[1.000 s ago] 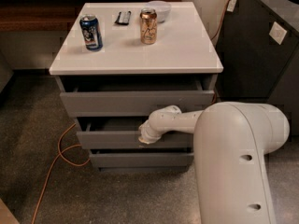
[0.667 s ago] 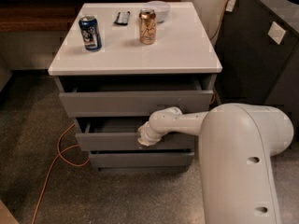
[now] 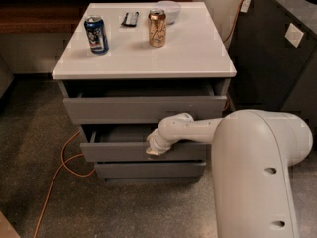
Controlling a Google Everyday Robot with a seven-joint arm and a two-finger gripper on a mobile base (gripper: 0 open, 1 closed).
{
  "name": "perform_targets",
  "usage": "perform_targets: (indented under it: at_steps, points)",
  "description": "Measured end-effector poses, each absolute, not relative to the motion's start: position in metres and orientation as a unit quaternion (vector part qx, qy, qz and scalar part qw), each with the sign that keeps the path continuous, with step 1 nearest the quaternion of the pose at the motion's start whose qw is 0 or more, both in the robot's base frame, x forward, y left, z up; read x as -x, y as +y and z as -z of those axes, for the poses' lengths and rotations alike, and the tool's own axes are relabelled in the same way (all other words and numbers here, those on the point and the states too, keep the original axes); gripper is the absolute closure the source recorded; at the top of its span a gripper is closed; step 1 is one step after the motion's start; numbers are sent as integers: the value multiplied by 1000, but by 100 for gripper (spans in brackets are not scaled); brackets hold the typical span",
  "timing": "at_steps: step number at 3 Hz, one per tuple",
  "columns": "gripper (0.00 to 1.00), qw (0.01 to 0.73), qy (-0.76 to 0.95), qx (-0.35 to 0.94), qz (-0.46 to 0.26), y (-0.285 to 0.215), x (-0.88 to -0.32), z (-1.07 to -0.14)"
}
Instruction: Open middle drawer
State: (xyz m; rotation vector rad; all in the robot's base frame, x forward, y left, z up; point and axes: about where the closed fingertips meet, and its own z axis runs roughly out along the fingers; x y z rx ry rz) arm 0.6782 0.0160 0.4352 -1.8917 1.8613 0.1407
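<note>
- Speckled grey floor [image 3: 29, 148] carries a white-topped grey three-drawer cabinet [image 3: 143, 53], with a thin orange cable [image 3: 62, 157] lying at its left.
- The plain grey middle drawer [image 3: 119, 150], second from the top, stands slightly out.
- A bulky white robot arm [image 3: 247, 157] reaches leftward from the near right, its forearm level.
- The white gripper [image 3: 153, 148] sits at that drawer's top edge; I cannot tell how far open it is or whether it holds anything.

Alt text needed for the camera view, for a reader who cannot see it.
The robot's white arm reaches from the right, its gripper at the top edge of the grey handle-less middle drawer, which stands partly pulled out of the white-topped cabinet. On top stand a blue can and a gold can.
</note>
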Motion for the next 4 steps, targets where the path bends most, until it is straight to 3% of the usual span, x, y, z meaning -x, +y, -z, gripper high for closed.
perform_targets:
  at_steps: [1, 2, 3, 4]
  points:
    - [8, 240, 680, 691, -51, 16, -678, -435]
    - [3, 232, 688, 672, -142, 33, -628, -431]
    - [25, 224, 690, 651, -221, 48, -585, -431]
    - [57, 224, 690, 651, -222, 48, -585, -434]
